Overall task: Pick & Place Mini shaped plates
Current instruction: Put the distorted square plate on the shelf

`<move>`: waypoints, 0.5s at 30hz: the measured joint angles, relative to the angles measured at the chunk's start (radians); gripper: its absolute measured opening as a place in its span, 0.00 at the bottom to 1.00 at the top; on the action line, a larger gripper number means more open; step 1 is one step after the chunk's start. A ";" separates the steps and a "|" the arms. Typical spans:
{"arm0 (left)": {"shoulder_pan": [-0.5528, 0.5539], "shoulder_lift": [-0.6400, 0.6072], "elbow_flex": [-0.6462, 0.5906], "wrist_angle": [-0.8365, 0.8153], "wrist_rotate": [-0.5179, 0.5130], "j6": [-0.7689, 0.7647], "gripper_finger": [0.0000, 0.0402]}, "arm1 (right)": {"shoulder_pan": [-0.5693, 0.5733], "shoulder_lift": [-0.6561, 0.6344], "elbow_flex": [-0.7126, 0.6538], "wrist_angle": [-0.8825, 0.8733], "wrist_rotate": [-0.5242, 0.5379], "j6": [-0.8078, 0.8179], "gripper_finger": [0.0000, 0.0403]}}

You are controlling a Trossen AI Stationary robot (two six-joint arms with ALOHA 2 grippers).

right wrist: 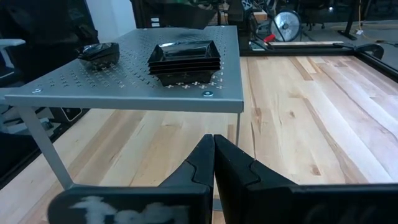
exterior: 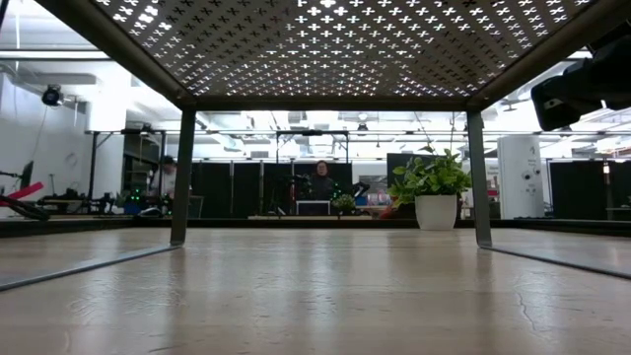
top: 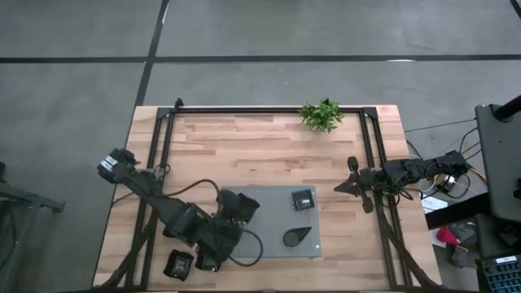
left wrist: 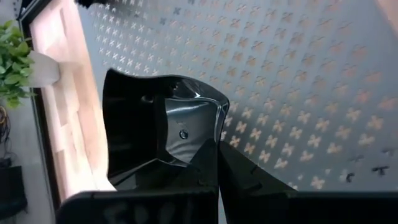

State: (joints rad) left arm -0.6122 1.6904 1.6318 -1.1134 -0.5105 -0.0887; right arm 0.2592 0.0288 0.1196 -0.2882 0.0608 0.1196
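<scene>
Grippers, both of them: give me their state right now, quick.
Left gripper: shut on a black plate, held over the grey dotted shelf.
Right gripper: shut, empty, waiting at the table's right side, facing the shelf.

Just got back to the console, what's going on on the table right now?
The left gripper is shut on a glossy black mini plate, holding it over the grey perforated metal shelf near its left end. A stack of square black plates and a black teardrop plate already sit on that shelf. The right gripper waits shut and empty, over the bare wood at the table's right.
</scene>
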 joint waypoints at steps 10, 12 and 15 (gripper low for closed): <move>-0.005 -0.002 0.000 0.110 0.003 -0.156 0.00 | 0.000 0.000 0.000 0.000 0.000 0.000 0.02; -0.005 -0.002 0.000 0.111 0.002 -0.170 0.00 | 0.000 0.000 0.000 0.000 0.000 0.000 0.02; -0.005 -0.002 0.000 0.111 0.002 -0.151 0.00 | 0.000 0.000 0.000 0.000 0.000 0.000 0.02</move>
State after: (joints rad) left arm -0.6170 1.6885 1.6314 -1.0027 -0.5087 -0.2402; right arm 0.2588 0.0288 0.1196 -0.2882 0.0608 0.1196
